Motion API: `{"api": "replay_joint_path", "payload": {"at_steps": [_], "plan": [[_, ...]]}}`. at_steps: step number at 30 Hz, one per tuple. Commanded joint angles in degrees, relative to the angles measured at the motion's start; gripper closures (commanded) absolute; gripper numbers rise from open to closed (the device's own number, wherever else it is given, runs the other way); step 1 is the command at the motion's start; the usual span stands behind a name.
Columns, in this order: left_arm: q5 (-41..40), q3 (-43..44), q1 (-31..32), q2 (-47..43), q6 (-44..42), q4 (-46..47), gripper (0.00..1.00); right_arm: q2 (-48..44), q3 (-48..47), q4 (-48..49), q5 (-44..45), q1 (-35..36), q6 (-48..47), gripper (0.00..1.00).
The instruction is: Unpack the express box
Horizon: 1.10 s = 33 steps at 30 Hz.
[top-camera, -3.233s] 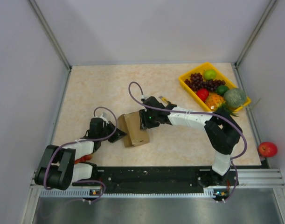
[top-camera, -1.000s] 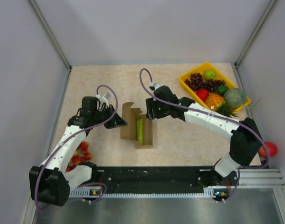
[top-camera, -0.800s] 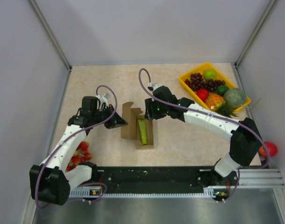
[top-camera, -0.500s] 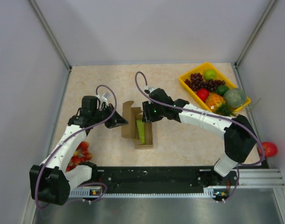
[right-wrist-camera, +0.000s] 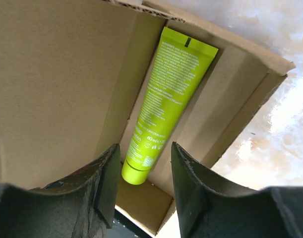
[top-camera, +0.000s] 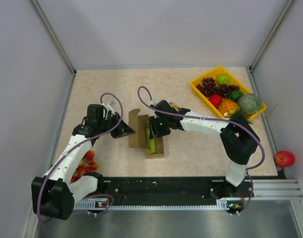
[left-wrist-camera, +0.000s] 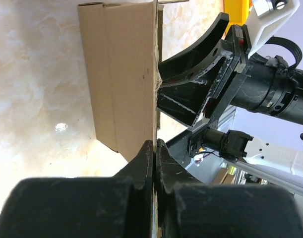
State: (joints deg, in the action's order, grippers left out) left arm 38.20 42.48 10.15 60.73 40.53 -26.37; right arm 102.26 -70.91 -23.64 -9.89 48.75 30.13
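The express box (top-camera: 146,139) lies near the middle of the table (top-camera: 116,89), lid flap standing on its nine o'clock side. A tube (right-wrist-camera: 158,106) lies lengthwise inside it. The left gripper (top-camera: 125,130) sits at the box's nine o'clock, touching that flap; the right gripper (top-camera: 154,128) hangs over the box's twelve o'clock end. A fruit tray (top-camera: 203,96) rests well apart toward two o'clock.

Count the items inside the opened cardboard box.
1: a green tube lying lengthwise on the floor of the express box, directly beneath the open right claw. The claw may hide something more.
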Motion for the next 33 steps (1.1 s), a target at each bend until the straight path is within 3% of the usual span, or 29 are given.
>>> {"api": "replay_joint_path", "payload": {"at_steps": [1,10,23,33], "plan": [[-3.8,-1.6,-0.5,-1.2,0.0,-1.0,1.0,1.5,-0.5,0.6,-0.8,1.1,0.0,0.54],[-4.7,-4.4,-0.6,-4.0,4.3,1.9,1.0,5.1,-1.8,-1.4,1.6,2.5,-0.7,0.53],[-6.4,-3.5,-0.7,-4.0,3.1,0.8,1.0,6.8,-6.3,-8.1,18.6,6.5,-4.5,0.53],[-6.2,-2.4,-0.7,-3.2,2.3,0.3,1.0,10.4,-7.3,-8.4,18.2,7.1,-4.7,0.56]]}}
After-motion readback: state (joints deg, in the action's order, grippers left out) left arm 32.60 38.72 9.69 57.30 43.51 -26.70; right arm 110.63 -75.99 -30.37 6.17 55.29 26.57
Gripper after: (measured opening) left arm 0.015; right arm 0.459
